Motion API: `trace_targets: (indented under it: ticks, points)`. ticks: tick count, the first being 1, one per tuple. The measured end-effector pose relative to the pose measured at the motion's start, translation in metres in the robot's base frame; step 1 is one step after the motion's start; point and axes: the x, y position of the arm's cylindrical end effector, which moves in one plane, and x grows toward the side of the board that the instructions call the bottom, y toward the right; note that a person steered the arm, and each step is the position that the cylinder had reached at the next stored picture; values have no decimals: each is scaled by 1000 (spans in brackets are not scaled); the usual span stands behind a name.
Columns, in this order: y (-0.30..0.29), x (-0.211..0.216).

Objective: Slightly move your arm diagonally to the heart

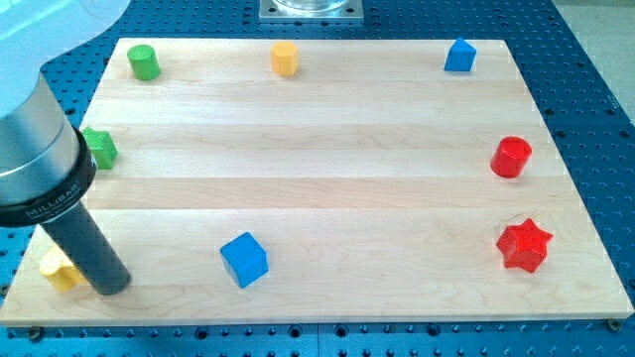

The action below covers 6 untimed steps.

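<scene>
**Tip beside the yellow block at the bench's lower-left corner**

Rod and tip [111, 288] sit at about 8 o'clock on the wooden bench [317, 198], the dark shaft slanting down from a grey cylinder at the view's left edge; no pincer shows on this arm (it ends in the bare rod), so there is no opening or hold to report. Just at 9 o'clock of the tip lies a yellow block [58, 270], partly hidden behind the rod, and its shape cannot be made out for certain; whether rod and block touch I cannot tell. A blue cube [244, 259] lies at 3 o'clock of the tip, well apart; a green block [101, 148], partly covered by the grey cylinder, sits at 12 o'clock of it. Along the bench's top edge stand a green cylinder [143, 61] at 11 o'clock, a yellow-orange block [285, 58] at 12 o'clock and a blue block [459, 56] at 1 o'clock; a red cylinder [511, 157] sits at 3 o'clock, and a red star [523, 245] at 4 o'clock.
</scene>
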Motion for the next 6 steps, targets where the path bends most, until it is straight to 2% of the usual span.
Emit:
trace_targets:
  ticks: [3, 6]
  points:
    - [3, 0]
    - [-5, -25]
